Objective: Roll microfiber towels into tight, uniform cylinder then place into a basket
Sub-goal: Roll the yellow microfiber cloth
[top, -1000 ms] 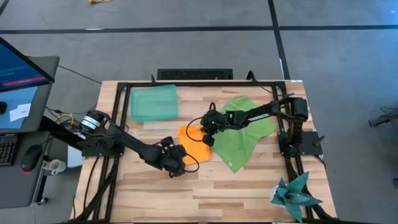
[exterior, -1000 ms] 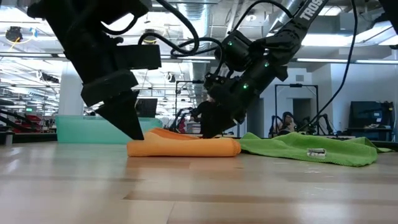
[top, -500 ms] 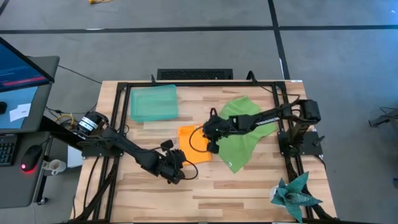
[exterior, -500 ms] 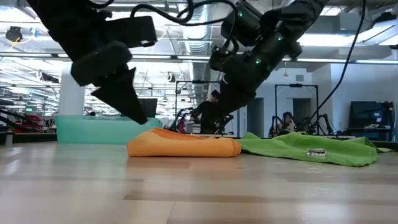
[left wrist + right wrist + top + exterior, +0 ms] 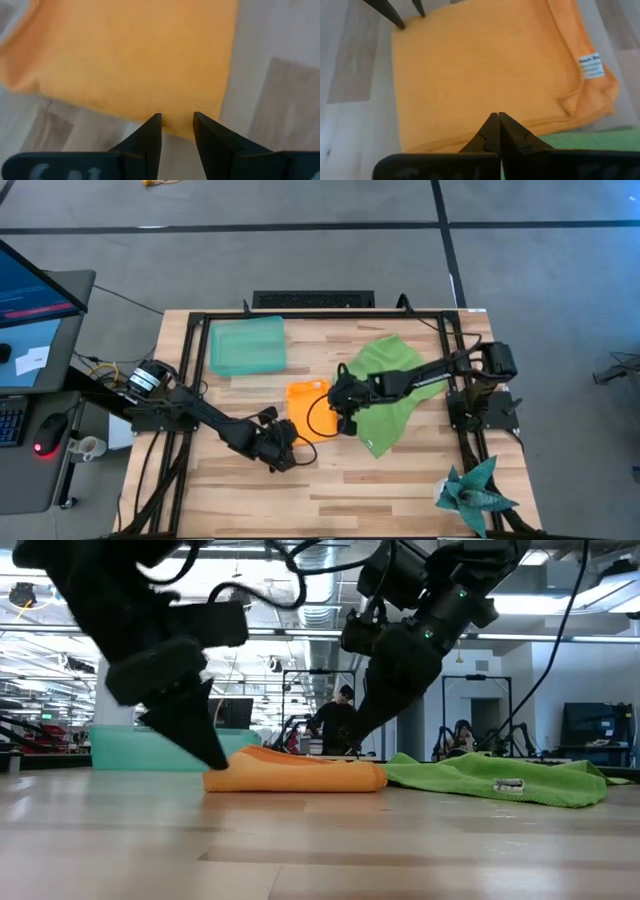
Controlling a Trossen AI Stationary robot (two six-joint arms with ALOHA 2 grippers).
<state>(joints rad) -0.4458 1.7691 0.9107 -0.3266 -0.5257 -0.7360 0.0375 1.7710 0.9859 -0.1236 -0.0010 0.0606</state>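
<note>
The orange microfiber towel lies folded flat on the table's middle, its label near one corner. The green towel lies spread and rumpled to its right, one edge against the orange one. The basket stands at the far left. My left gripper is open, low at the orange towel's near left corner. My right gripper is shut and hovers over the orange towel's right edge, holding nothing. My left gripper's open fingertips slant down from the near left and stand over the orange towel's near edge, close to a corner. I cannot tell whether they touch the cloth. The towel lies flat on the table.
A spiky teal star-shaped object sits at the table's near right corner. A black frame runs along the table's edges. Bare wood lies along the near side. People show in the room behind.
My right gripper, shut throughout, has risen off the orange towel and gone from its far right part toward the table's near edge. The orange towel lies as before.
</note>
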